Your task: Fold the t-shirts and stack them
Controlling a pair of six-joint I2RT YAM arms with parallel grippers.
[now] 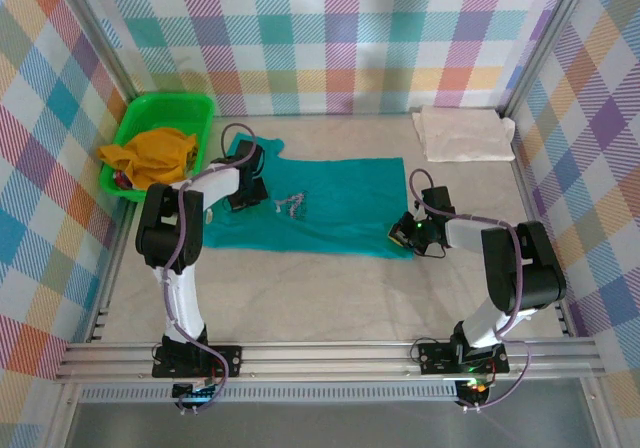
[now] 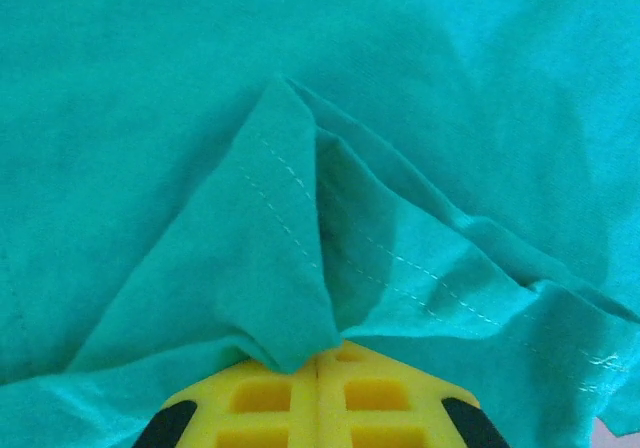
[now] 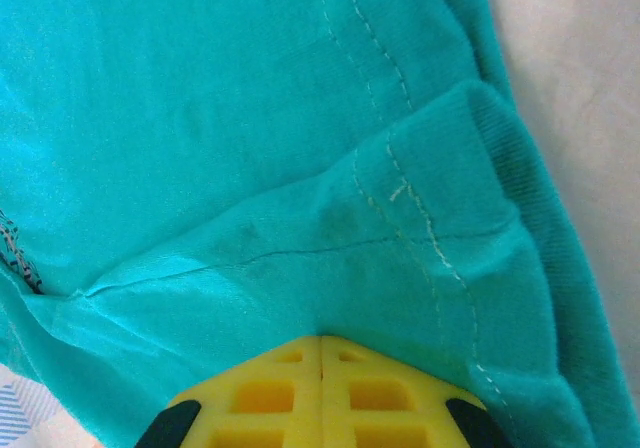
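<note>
The teal t-shirt (image 1: 335,200) lies spread across the middle of the table, its silver print (image 1: 291,205) facing up. At the shirt's left edge my left gripper (image 1: 248,198) is shut, and in the left wrist view its yellow jaws (image 2: 318,353) pinch a raised fold of teal cloth (image 2: 290,258). My right gripper (image 1: 402,234) sits at the shirt's front right corner. Its jaws (image 3: 321,341) are shut on the teal fabric near a stitched hem (image 3: 420,218). The cream-white t-shirt (image 1: 463,133) lies folded at the back right.
A green plastic basket (image 1: 185,103) stands at the back left with a mustard cloth (image 1: 152,156) in it. Checkered walls close in the back and both sides. Bare tabletop (image 1: 320,298) runs between the teal shirt and the front rail.
</note>
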